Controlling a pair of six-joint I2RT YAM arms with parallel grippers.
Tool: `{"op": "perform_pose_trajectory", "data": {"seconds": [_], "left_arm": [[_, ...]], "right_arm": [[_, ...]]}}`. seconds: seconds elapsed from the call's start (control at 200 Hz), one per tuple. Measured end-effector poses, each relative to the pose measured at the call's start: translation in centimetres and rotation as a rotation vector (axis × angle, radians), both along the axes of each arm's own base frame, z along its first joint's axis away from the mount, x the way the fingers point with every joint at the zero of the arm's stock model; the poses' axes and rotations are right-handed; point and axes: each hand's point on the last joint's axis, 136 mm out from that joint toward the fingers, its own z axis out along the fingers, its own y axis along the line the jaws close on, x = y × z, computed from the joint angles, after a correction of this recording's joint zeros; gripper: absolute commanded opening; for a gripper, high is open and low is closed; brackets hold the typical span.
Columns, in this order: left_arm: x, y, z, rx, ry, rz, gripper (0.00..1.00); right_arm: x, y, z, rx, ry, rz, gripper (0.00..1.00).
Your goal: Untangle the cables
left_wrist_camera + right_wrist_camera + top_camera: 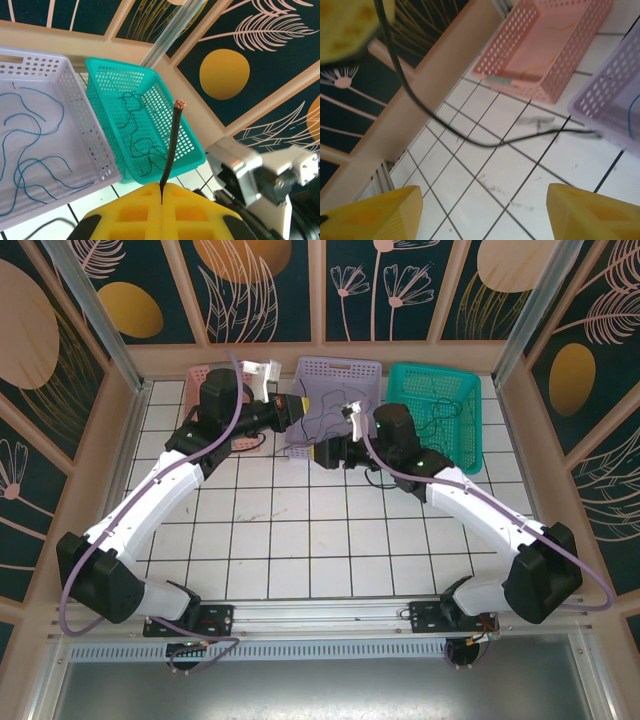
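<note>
You have thin blue wires point(30, 150) lying in loose, separate squiggles inside the lavender basket point(97, 140). Just beside it, dark strands point(137, 135) sit tangled in a teal basket point(192, 147). Near the lavender basket, one black cable point(172, 145), bare copper at its tip, rises almost upright, pinched in the left gripper point(161, 187).

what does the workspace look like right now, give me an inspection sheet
surface: white tiled table, scuffed
job's things: black cable, bare copper tip up; blue cables in lavender basket; dark cables in teal basket; pink basket at the far edge
clutter: nothing seen
end effectors: left end effector shut on black cable; right end effector open, holding nothing
cables: purple-grey arm cables along both arms
surroundings: leaf-patterned wall panels
</note>
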Motion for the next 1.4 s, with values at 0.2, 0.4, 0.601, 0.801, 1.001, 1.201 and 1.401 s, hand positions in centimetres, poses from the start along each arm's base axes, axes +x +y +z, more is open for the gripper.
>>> {"op": "perform_pose_trajectory", "data": {"seconds": [0.2,0.4,0.601,0.801,1.001,1.201,1.401], "left_arm": [[0.0,0.0,0.9,-0.006,-0.01,0.001,0.0],[0.0,0.0,1.0,-0.008,-0.01,0.002,0.0],[0.0,0.0,1.0,-0.015,-0.001,0.005,0.0],[0.1,0.0,1.1,-0.017,0.003,0.007,0.0],[0.5,0.3,1.1,-0.02,0.006,0.036,0.13],[1.5,1.9,1.5,-0.008,0.037,0.16,0.7],[0.9,5.9,2.9,-0.033,0.08,0.376,0.81]], "right_arm": [[2.5,1.5,4.8,0.083,-0.098,-0.007,0.64],[2.8,2.3,5.1,0.107,-0.092,0.015,0.61],[3.1,3.3,4.2,0.103,-0.069,0.034,0.52],[3.7,4.5,3.9,0.113,-0.049,0.047,0.32],[3.4,5.3,4.7,0.141,-0.041,0.059,0.0],[4.5,4.3,4.7,0.142,-0.025,-0.006,0.0],[5.2,1.3,6.2,0.158,-0.011,-0.084,0.0]]}}
